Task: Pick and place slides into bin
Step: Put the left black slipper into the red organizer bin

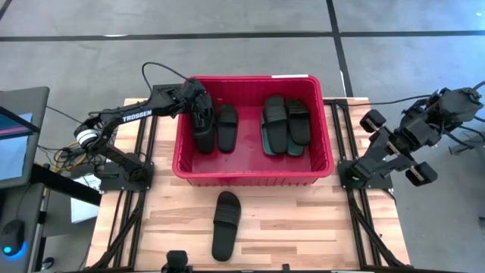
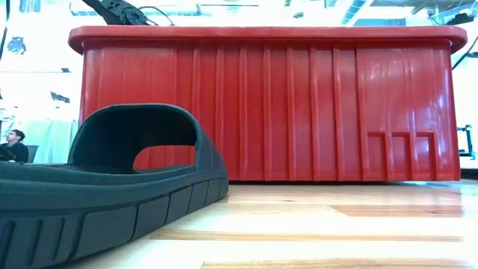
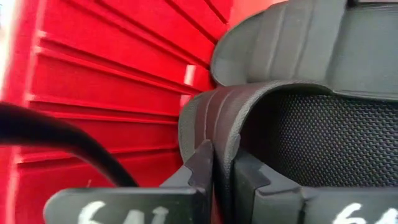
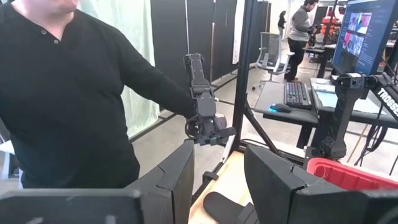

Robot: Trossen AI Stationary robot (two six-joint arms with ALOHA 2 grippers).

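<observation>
The red bin stands mid-table, and it also shows in the low view. My left gripper is inside the bin by its left wall, shut on a black slide. A second black slide lies beside it on the bin floor. A stack of black slides with teal-green ones beneath lies at the bin's right. One black slide lies sole-down on the table in front of the bin; the low view shows it close up. My right gripper is open and empty, off the table's right edge. My left gripper pinches the slide's ribbed strap by its edge. One finger is under the strap over the textured footbed, the other on the strap's outer face. The fingers come from above, slanting down into the bin. Whether the slide rests on the bin floor cannot be told.
The right arm is folded beyond the table's right edge. A person in a black shirt stands near the table in the right wrist view. Bare wood lies in front of the bin on both sides of the loose slide.
</observation>
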